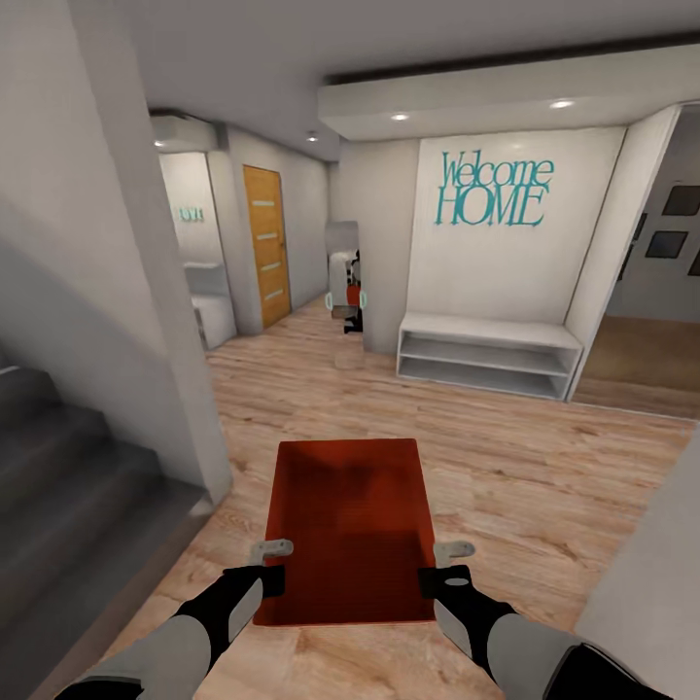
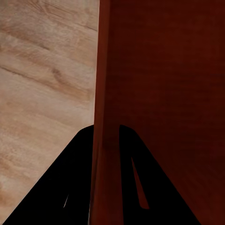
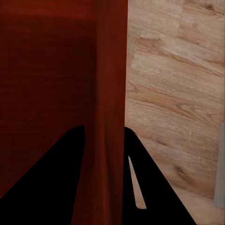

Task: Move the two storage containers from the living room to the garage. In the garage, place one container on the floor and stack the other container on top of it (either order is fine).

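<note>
Here the left gripper (image 1: 273, 566) is clenched on the left wall of an orange-red container (image 1: 350, 530); in the left wrist view its two black fingers (image 2: 70, 187) stand one on each side of that thin wall (image 2: 101, 93), one outside and one inside. The right gripper (image 1: 447, 567) grasps the right wall in the same way, and the right wrist view shows its fingers (image 3: 56, 178) on both sides of the wall (image 3: 110, 84).

The container is carried in front of the robot, above the light wood floor (image 1: 544, 467), with its open side up and nothing inside that I can see. It is held near its closer end, so the far end hangs forward without support.

Both arms reach forward and slightly inward, with the grey forearms low and the black wrists almost level with the rim.

I judge that the step in hand is the transport toward the garage. To do it well, both grips should stay at the same height and keep the same gap between them, because pulling apart or pushing together may bend the thin walls or let one slip. The turns should be slow. The grey stairs (image 1: 68, 486) are close at the left of the container and a white wall corner (image 1: 199, 428) is just beside it, so the path must stay clear of them. The orange door (image 1: 265, 243) stands well beyond the container at the left, and the white bench (image 1: 486, 355) under the "Welcome HOME" sign (image 1: 493, 191) is beyond it at the right.
</note>
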Controlling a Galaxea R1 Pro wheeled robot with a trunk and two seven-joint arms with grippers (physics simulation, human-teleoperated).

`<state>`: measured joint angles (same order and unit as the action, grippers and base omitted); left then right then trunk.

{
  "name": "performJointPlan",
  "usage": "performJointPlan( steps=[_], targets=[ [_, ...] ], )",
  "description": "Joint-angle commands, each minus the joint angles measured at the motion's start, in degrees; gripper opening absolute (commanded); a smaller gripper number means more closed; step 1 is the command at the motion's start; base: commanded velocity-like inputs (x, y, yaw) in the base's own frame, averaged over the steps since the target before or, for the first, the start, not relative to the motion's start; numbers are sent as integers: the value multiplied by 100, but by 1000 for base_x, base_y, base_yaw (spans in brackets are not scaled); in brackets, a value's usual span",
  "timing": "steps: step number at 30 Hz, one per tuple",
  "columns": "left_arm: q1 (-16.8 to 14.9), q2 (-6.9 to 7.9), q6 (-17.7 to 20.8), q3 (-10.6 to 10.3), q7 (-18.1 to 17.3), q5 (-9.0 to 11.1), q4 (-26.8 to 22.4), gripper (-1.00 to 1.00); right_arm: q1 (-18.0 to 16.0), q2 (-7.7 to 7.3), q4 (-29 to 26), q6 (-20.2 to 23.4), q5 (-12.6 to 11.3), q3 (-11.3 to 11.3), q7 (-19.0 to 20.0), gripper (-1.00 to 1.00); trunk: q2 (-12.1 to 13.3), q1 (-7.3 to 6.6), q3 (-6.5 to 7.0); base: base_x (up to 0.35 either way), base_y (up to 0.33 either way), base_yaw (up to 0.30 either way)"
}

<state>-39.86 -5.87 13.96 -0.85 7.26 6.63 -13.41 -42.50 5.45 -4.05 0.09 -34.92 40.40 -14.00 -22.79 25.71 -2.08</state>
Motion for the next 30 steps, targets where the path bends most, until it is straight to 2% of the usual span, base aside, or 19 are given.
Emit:
performJointPlan(
  steps=[1,30],
  targets=[
    [-4,16,37,6,63,-13,-30,-100,-4,-9,28,0,-92,3,-42,-100,-13,7,-13,322,0,0],
    [-4,18,41,6,64,-13,-30,-100,-4,-9,28,0,-94,3,-42,-100,-13,7,-13,322,0,0]
  ],
)
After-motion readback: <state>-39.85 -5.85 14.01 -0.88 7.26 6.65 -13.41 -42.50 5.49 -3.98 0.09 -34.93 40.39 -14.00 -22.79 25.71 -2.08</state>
